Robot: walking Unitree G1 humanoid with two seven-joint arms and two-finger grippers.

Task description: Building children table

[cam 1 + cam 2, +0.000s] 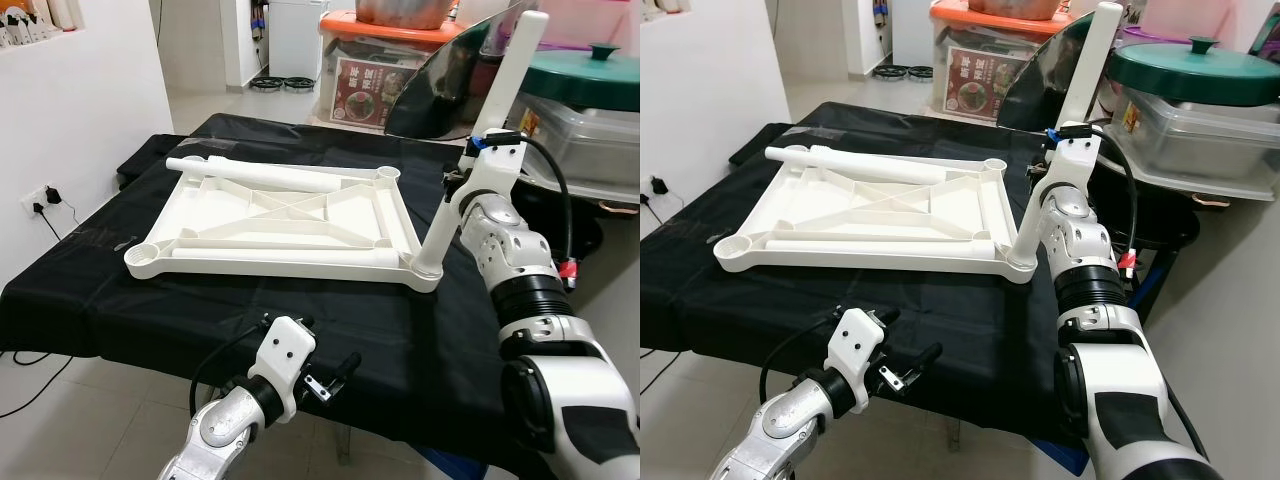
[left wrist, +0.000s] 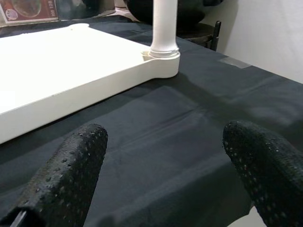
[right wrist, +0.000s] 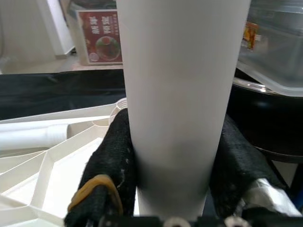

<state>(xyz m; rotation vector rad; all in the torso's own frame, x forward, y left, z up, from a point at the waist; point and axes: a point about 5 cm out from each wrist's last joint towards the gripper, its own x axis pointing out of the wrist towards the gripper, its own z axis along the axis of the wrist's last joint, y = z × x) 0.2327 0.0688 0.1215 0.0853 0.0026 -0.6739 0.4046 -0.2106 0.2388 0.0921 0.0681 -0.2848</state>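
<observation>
1. Nearest to you, your left gripper hovers at the near edge of the worktop, in front of the tabletop, its fingers spread wide apart and holding nothing.
2. Look at the left wrist view: black cloth lies between those two fingers, and the tabletop's near right corner sits just beyond them.
3. Your landmark is the white plastic tabletop, lying upside down on the black cloth in the middle of the worktop, its ribbed underside facing up.
4. At the tabletop's near right corner, a white leg stands in the socket and leans away from the tabletop to the right.
5. Your right gripper is clamped around that leg partway up, with one black finger pressed against each side of the tube.
6. Your right arm comes up from the near right, beside that same corner.
7. A second leg lies flat along the tabletop's far edge.
8. A third leg lies flat along the near edge, inside the frame.
9. Beyond the tabletop's far right corner you have a clear storage box with an orange lid and a red picture label.
10. To the right of the tabletop, past the upright leg, sits a large green pot lid on top of clear containers.
11. Left of the tabletop, a wall socket carries a plugged-in cable.
</observation>
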